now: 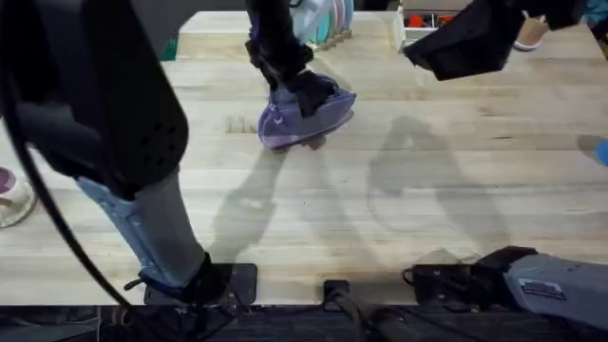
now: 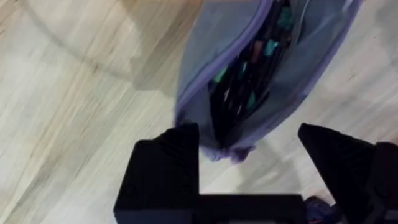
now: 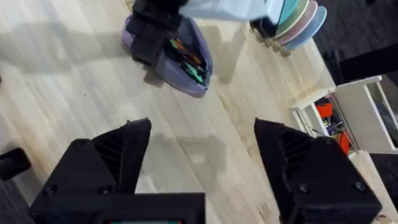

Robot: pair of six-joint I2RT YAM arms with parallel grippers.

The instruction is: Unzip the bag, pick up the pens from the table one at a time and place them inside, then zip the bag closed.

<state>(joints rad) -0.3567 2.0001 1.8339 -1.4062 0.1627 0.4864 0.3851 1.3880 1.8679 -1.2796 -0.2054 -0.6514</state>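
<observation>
- Pale wood table carries the lavender bag, unzipped, with pens inside.
- Left gripper hangs spread over the bag's end.
- Right gripper hovers agape, well apart from the bag.
- Behind the bag, pastel plates stand racked.

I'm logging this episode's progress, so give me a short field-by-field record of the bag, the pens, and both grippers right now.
bag: lavender pouch lying on the table, zipper open
bag contents: dark pens with teal and orange accents visible through the opening
loose pens on table: none seen
left gripper: open, straddling one end of the bag, fingers on either side
right gripper: open, holding nothing, raised above bare table away from the bag
step remaining: zipping the bag closed
</observation>
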